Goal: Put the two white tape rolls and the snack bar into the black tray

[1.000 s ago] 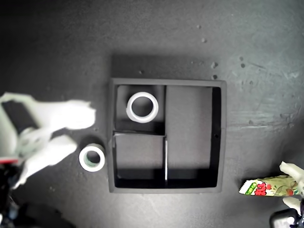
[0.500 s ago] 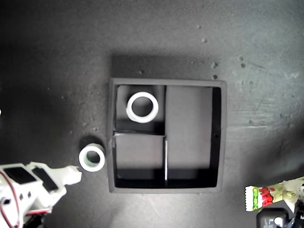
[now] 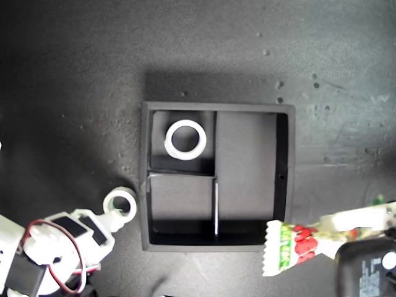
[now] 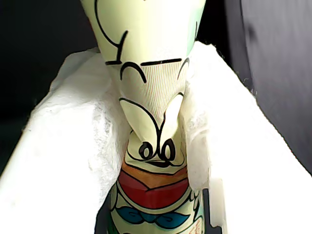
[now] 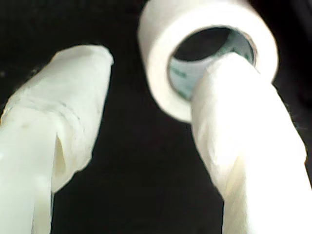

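Clamped on the snack bar (image 4: 151,161), my first claw (image 4: 161,122) pinches the wrapper between its padded white fingers (image 4: 73,161); in the exterior view that claw (image 3: 346,226) enters from the view's 4 o'clock edge and the snack bar (image 3: 291,246) juts toward 9 o'clock, its crimped end over the black tray's (image 3: 210,244) 5 o'clock corner. Whether the packet touches the wall cannot be told.

Spread apart, my second claw (image 5: 146,97) has one finger (image 5: 234,112) poked into the hole of the tape roll with the pale green core (image 5: 209,53), the other finger (image 5: 63,112) standing clear of it. In the exterior view this claw (image 3: 108,216) reaches up from the view's 8 o'clock corner, and that roll (image 3: 120,205) sits on the dark tabletop (image 3: 74,93) just beside the tray's 9 o'clock wall, outside it.

At the tray's 11 o'clock, the all-white tape roll (image 3: 185,139) lies flat in a small square compartment.
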